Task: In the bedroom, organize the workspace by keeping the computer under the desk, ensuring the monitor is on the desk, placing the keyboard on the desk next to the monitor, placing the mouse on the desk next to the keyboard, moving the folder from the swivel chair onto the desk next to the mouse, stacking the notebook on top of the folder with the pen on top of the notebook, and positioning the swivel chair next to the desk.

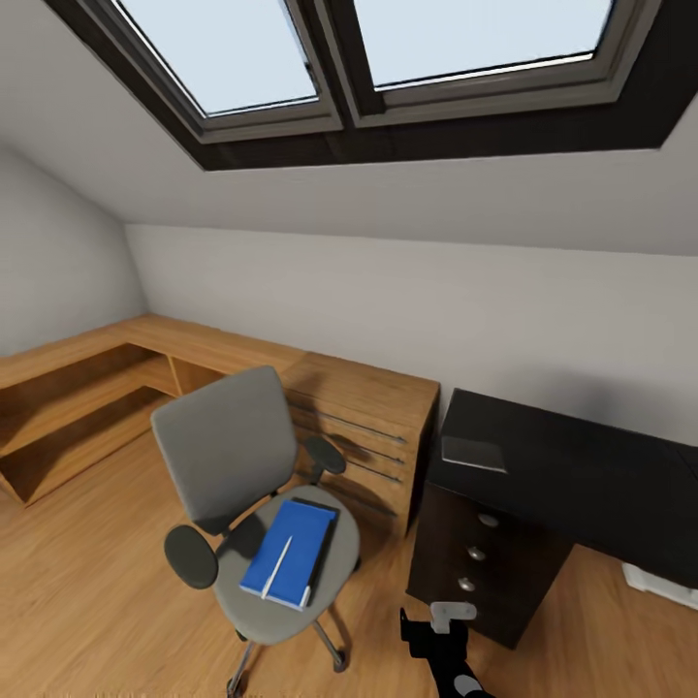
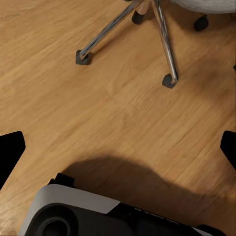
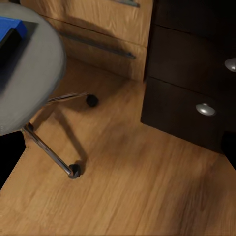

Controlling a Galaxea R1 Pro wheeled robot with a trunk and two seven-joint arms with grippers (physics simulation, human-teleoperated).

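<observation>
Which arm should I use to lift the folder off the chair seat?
Probably the right: the right wrist view has the folder on the swivel chair seat close ahead, while the left wrist view faces floor and chair legs.

Swivel chair (image 1: 254,485) upright on the wood floor, left of my desk (image 1: 572,475). Blue folder (image 1: 289,551) flat on its seat, white pen (image 1: 278,565) on top. Grey notebook (image 1: 473,453) at desk's left edge.

A light wood cabinet (image 1: 364,436) with long bar handles stands against the grey-white wall (image 1: 407,310), its low wooden shelving (image 1: 68,407) running along into the corner; two dark-framed skylights (image 1: 388,68) sit in the slope above, over a light wood floor (image 1: 78,601)
</observation>
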